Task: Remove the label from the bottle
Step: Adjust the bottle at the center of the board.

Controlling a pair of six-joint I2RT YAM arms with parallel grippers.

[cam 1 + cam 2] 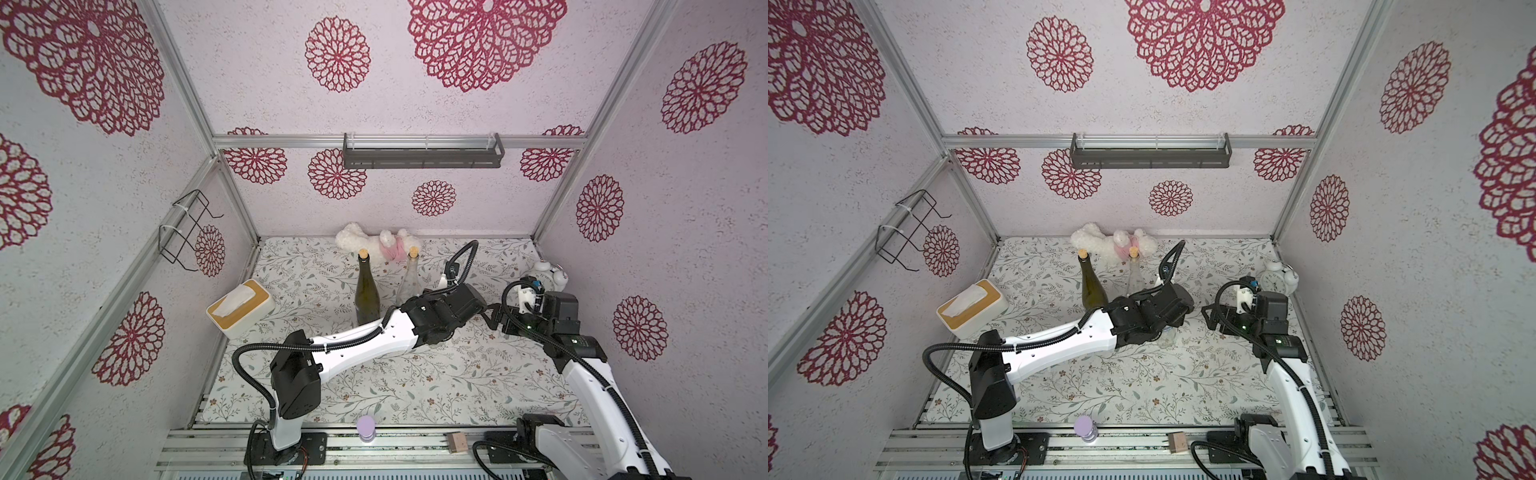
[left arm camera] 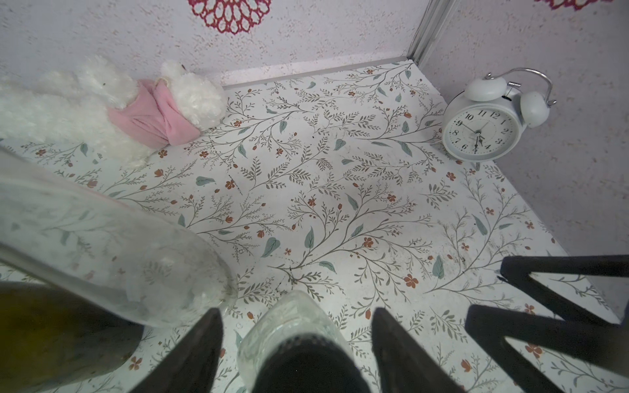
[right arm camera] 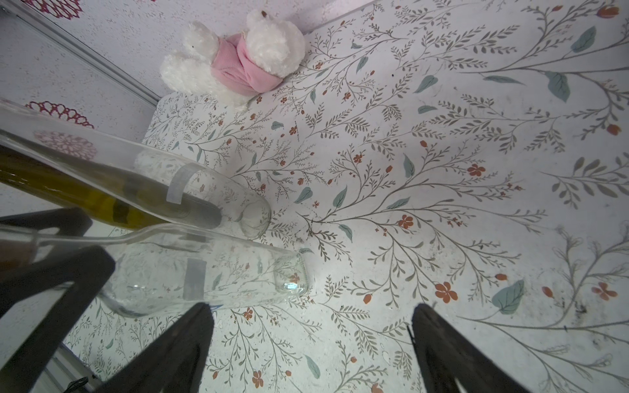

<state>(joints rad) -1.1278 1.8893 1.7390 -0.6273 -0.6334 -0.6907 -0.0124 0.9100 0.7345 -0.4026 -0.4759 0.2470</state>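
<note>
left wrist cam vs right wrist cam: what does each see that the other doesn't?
Left wrist only: the white alarm clock against the wall.
Right wrist only: the tape label on the side of the front clear bottle; the left wrist view sees that bottle only from above.
Both: plush toy, green bottle, rear clear bottle, both standing bottles' bases on the floral mat.

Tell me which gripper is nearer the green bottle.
Left. The left gripper, open around a clear bottle, is right beside the green bottle; the right gripper is farther off, on the clear bottle's other side.
</note>
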